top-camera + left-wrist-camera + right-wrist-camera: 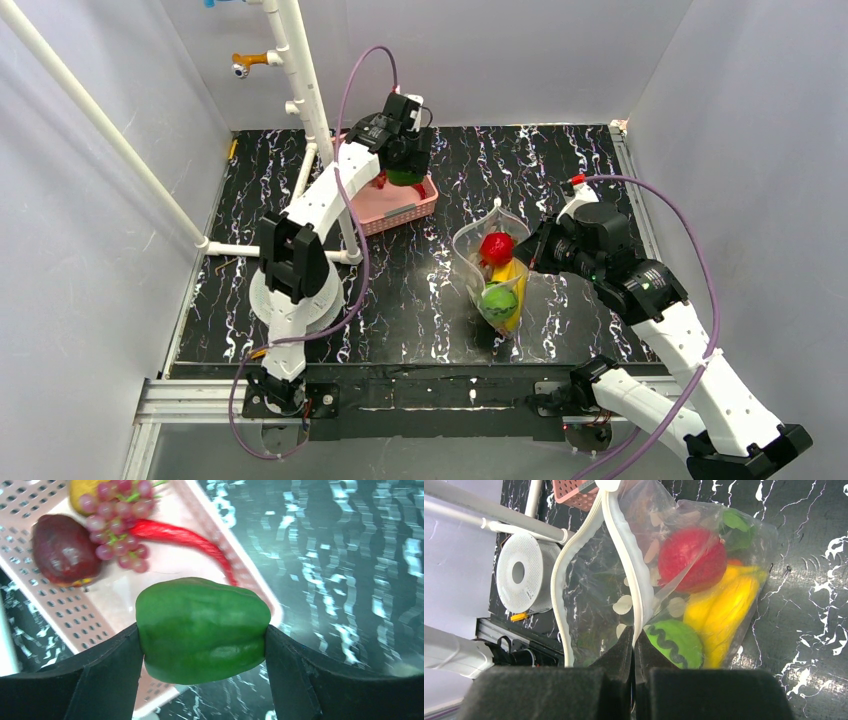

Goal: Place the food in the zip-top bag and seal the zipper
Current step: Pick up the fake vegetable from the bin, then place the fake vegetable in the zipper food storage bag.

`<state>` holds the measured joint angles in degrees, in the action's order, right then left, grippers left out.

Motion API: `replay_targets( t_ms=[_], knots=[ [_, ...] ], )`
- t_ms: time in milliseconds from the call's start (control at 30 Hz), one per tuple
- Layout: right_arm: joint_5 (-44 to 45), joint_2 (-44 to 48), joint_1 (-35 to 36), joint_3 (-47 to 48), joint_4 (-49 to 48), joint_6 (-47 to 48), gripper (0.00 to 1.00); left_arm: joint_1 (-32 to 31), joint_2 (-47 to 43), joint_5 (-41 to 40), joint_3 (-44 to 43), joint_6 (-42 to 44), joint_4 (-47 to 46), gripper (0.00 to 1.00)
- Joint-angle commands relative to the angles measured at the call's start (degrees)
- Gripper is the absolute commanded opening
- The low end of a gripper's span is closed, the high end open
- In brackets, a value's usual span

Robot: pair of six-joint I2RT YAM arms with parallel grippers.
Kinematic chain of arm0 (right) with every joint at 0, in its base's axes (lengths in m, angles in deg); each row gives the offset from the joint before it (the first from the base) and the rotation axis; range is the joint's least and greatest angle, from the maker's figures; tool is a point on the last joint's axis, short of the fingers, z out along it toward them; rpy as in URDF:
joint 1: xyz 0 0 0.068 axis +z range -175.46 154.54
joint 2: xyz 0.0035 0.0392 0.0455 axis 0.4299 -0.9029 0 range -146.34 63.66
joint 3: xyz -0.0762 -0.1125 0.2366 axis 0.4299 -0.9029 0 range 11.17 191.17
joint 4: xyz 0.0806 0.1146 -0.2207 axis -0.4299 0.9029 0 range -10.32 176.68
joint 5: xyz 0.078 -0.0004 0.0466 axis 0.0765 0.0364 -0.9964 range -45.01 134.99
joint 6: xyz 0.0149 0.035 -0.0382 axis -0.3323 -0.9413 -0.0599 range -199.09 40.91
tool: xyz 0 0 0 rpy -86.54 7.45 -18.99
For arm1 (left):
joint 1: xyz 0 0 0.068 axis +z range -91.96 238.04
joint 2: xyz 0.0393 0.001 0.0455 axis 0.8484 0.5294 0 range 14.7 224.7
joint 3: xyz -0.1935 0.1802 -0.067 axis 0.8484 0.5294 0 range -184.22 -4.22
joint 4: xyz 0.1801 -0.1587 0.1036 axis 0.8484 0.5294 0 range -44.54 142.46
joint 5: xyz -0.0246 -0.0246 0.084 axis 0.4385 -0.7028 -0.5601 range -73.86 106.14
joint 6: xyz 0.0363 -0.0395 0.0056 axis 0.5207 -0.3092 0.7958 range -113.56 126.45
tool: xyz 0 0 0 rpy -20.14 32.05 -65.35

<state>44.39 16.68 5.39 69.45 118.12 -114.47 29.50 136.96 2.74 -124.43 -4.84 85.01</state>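
Left arm reaches far, left gripper [202, 630] clamping a glossy green toy pepper [200, 600]; right gripper [634, 639] pinches the clear plastic bag [589, 590].

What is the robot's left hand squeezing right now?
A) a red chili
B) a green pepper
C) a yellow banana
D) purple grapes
B: the left gripper is clamped on both sides of the green pepper, holding it over the pink basket.
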Motion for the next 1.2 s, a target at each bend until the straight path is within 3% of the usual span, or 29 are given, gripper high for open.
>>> replay_targets(
  t_ms=[0, 133, 267, 433, 567, 733, 1167],
  knots=[
    [-0.2, -0.2, -0.1, 0.9, -4.2, -0.1, 0.01, -1.9, -10.3, 12.4, -3.3, 0.2, 0.4, 0.41],
    [-0.3, -1.0, -0.1, 1.4, -4.6, -0.1, 0.01, -2.0, -17.4, 29.6, -0.1, -5.3, -3.8, 0.41],
    [-0.7, -2.0, -0.2, 2.0, -5.1, -0.1, 0.01, -2.0, -26.7, 49.0, 14.1, -15.6, -20.1, 0.4],
    [-1.3, -3.1, -0.2, 2.7, -5.5, 0.0, 0.01, -2.8, -37.8, 59.4, 28.5, -21.4, -36.5, 0.41],
    [-2.5, -4.3, -0.2, 2.8, -6.6, -0.1, 0.01, -4.9, -42.9, 61.6, 32.8, -18.2, -35.7, 0.42],
    [-4.5, -5.5, -0.2, 3.0, -8.2, -1.0, 0.01, -8.4, -44.6, 57.1, 37.2, -13.9, -31.4, 0.42],
    [-3.7, -3.8, -0.2, 2.4, -7.4, -1.4, 0.01, -14.7, -36.3, 48.8, 36.5, -6.9, -22.4, 0.46]
  ],
)
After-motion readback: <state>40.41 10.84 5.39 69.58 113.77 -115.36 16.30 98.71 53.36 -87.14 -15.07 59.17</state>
